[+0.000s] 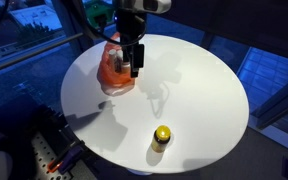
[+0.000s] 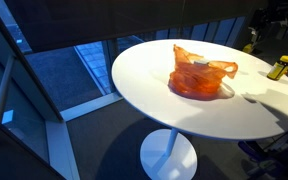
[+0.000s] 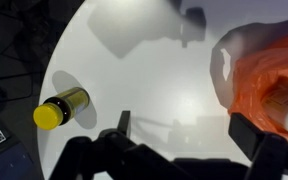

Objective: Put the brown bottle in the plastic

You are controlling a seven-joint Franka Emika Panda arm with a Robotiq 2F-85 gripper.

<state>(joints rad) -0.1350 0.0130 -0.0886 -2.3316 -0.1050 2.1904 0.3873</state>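
The brown bottle [image 1: 161, 137] with a yellow cap stands upright near one edge of the round white table [image 1: 209, 100]. It also shows in an exterior view [image 2: 280, 67] and in the wrist view [image 3: 62, 107]. The orange plastic bag [image 1: 112, 72] lies crumpled on the opposite side of the table, and shows in an exterior view [image 2: 199, 75] and the wrist view [image 3: 269, 65]. My gripper [image 1: 134, 62] hangs above the table beside the bag, far from the bottle. In the wrist view its fingers [image 3: 189, 130] are spread apart with only bare table between them.
The table stands on a single white pedestal [image 2: 169, 155] over a dark floor. Dark window glass and railings surround it. Equipment with cables [image 1: 49, 150] sits below the table's edge.
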